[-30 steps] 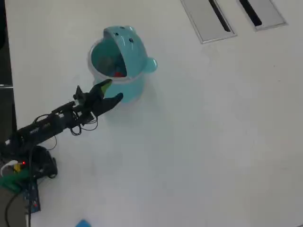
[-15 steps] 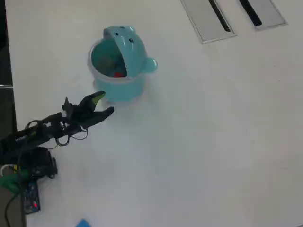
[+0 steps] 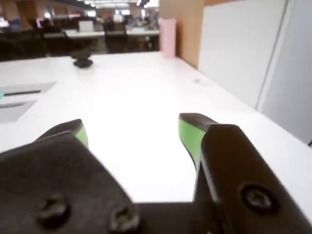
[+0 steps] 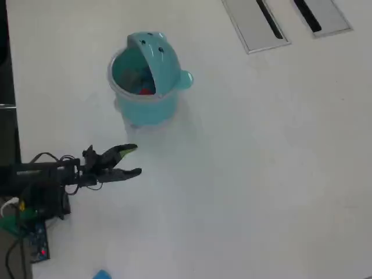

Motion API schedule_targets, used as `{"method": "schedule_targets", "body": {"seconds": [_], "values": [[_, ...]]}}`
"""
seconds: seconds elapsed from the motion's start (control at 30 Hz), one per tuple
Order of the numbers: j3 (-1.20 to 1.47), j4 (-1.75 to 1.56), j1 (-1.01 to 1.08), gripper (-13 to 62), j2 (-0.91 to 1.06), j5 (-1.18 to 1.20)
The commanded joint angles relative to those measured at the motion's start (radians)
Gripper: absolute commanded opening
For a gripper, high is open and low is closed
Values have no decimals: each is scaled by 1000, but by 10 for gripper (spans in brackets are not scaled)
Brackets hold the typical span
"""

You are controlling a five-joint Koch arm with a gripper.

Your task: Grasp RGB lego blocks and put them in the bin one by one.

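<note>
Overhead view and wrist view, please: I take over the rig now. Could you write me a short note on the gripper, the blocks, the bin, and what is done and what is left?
Gripper: open and empty, low over the white table, in the overhead view below the bin.
Bin: teal tub standing upright, its flap lid tipped open.
Blocks: a red block lies inside the bin; other pieces may be in there, but they are too blurred to tell. A light blue block lies on the table at the bottom edge of the overhead view.
Done: at least the red block is in.
Left: likely the light blue block; check the bin for the rest.
</note>
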Motion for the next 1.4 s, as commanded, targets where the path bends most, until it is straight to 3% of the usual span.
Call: {"method": "schedule_targets", "body": {"seconds": [0.0, 0.63, 1.37], "values": [[-31, -91, 43, 329, 46, 0], [144, -55, 525, 327, 69, 6], [196, 190, 761, 335, 60, -3]]}}
